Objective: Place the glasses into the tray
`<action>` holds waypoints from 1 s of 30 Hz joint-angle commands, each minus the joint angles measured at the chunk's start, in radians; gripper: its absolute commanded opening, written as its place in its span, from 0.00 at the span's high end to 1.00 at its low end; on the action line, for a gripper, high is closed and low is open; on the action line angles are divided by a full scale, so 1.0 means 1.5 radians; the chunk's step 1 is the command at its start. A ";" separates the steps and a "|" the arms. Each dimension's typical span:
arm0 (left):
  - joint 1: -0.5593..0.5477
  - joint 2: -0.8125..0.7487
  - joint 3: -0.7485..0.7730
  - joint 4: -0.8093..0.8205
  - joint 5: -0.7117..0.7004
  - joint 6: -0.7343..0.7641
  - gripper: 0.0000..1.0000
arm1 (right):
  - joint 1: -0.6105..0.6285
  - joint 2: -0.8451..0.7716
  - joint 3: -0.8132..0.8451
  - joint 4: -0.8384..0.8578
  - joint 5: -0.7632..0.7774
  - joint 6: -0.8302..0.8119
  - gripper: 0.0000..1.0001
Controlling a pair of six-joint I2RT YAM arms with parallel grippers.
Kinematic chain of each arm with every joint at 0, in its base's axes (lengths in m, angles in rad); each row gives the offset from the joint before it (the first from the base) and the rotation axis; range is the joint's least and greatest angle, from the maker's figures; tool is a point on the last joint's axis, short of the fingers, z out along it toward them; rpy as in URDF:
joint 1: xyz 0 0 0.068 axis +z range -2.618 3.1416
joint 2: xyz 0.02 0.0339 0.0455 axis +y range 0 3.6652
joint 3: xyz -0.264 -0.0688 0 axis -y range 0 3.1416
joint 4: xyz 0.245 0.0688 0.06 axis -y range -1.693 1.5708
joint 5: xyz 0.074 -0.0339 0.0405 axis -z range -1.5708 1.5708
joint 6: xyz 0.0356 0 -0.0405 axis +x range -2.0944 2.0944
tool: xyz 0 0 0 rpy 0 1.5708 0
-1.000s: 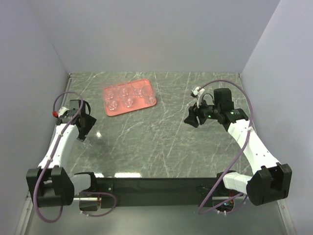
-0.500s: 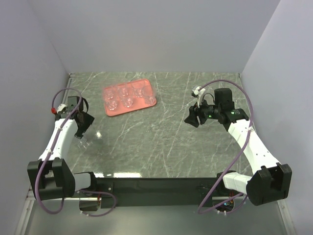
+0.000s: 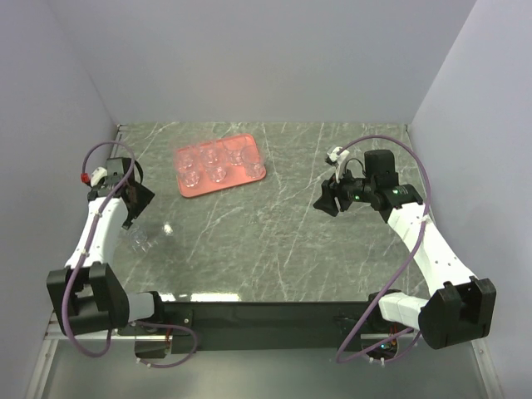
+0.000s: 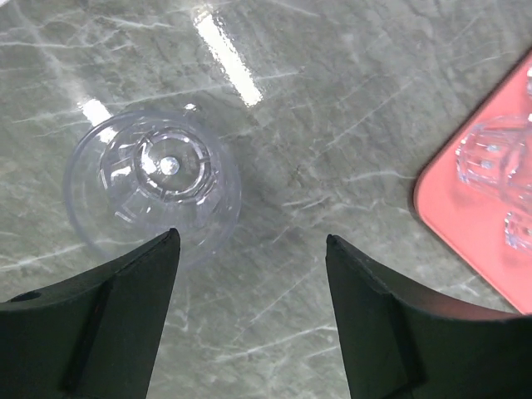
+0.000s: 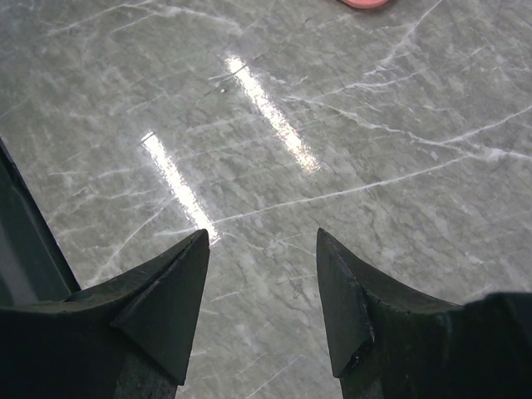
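one small clear round tumbler glass [image 4: 154, 179] stands upright on the grey marbled table [image 3: 274, 241], well apart from the flat salmon-red rectangular tray [image 3: 204, 189] where other clear glasses [image 3: 219, 173] already sit; the left gripper [image 4: 249, 249], much the nearer, hangs wide open and empty; the glass lies just ahead, offset toward one finger, not centred in the gap; the right gripper [image 5: 262, 241], likewise open and empty, is far across the table

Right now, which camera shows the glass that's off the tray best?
The left wrist view: the glass is large and sharp there, seen from above, just beside the open left gripper. The top view shows the glass only as a faint glint. The right wrist view misses it.
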 commanded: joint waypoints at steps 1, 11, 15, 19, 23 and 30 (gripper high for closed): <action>0.013 0.025 0.007 0.038 0.022 0.020 0.24 | -0.008 -0.020 -0.006 0.008 -0.017 -0.006 0.39; 0.031 0.073 -0.021 0.067 0.085 0.023 0.55 | -0.015 -0.025 -0.005 0.008 -0.021 -0.005 0.39; 0.035 0.072 -0.029 0.074 0.099 0.028 0.73 | -0.018 -0.026 -0.005 0.008 -0.022 -0.005 0.39; 0.036 0.074 -0.029 0.077 0.115 0.038 0.85 | -0.020 -0.028 -0.005 0.007 -0.024 -0.005 0.39; 0.037 0.082 -0.035 0.090 0.148 0.052 0.99 | -0.023 -0.029 -0.004 0.006 -0.027 -0.005 0.39; 0.030 0.061 -0.056 0.171 0.325 0.168 1.00 | -0.025 -0.030 -0.004 0.007 -0.030 -0.004 0.39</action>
